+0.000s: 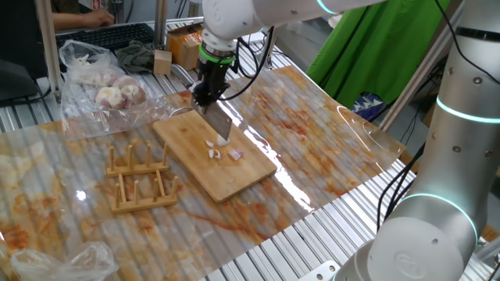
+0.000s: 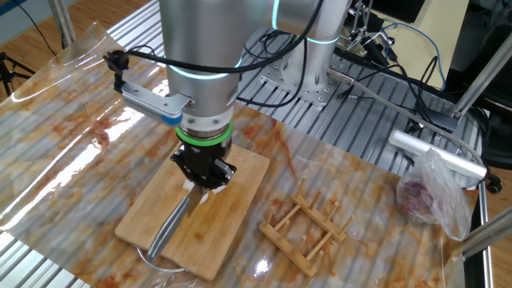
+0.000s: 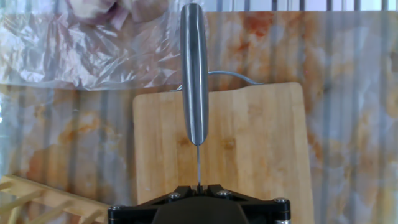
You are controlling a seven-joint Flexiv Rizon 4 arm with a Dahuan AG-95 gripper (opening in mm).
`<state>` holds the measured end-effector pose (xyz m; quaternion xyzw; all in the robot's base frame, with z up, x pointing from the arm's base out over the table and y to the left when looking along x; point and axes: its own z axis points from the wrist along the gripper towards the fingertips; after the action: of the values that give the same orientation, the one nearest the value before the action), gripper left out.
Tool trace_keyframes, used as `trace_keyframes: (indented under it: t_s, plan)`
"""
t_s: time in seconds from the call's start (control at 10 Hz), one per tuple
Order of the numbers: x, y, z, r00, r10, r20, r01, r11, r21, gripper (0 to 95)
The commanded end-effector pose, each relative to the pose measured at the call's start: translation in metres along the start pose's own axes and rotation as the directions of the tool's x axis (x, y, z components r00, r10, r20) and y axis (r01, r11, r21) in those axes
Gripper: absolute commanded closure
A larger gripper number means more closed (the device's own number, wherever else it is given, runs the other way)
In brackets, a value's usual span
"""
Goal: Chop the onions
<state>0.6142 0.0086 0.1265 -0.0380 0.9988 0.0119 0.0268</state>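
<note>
A few small pale onion pieces [image 1: 213, 147] [image 1: 234, 154] lie on the wooden cutting board [image 1: 187, 140]. My gripper [image 1: 206, 95] is shut on a steel knife [image 1: 220, 125] and holds its blade just behind the pieces, low over the board. In the other fixed view my gripper [image 2: 204, 174] stands over the board [image 2: 232, 216], the knife handle [image 2: 170, 226] sticks out toward the near edge, and a white bit [image 2: 205, 194] shows under the fingers. In the hand view my gripper [image 3: 199, 185] clamps the thin blade of the knife [image 3: 195, 74] over the board [image 3: 255, 149]; the onion pieces are hidden there.
A clear plastic bag of whole onion bulbs [image 1: 109, 90] [image 2: 432, 192] [image 3: 93, 37] lies behind the board. A wooden slotted rack [image 1: 141, 179] [image 2: 308, 224] stands beside the board. A plastic sheet covers the table; a small wooden block [image 1: 162, 61] sits at the back.
</note>
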Motion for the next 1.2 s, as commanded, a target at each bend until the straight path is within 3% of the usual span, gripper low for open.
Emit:
trace_keyframes:
  t_s: [0.1,0.8,1.0,1.1,1.2]
  plan:
    - [-0.002,-0.005,-0.001,1.0,-0.007,-0.001,0.007,1.0,0.005,95.0]
    - [-0.006,-0.018,-0.004,1.0,-0.018,-0.007,0.018,1.0,0.016,95.0]
    - [-0.006,-0.02,-0.005,1.0,-0.022,-0.012,0.022,1.0,0.012,95.0]
    - [-0.006,-0.02,-0.005,1.0,0.002,-0.009,-0.002,1.0,-0.018,95.0]
    - [-0.006,-0.02,-0.005,0.999,0.032,0.004,-0.032,0.999,-0.018,95.0]
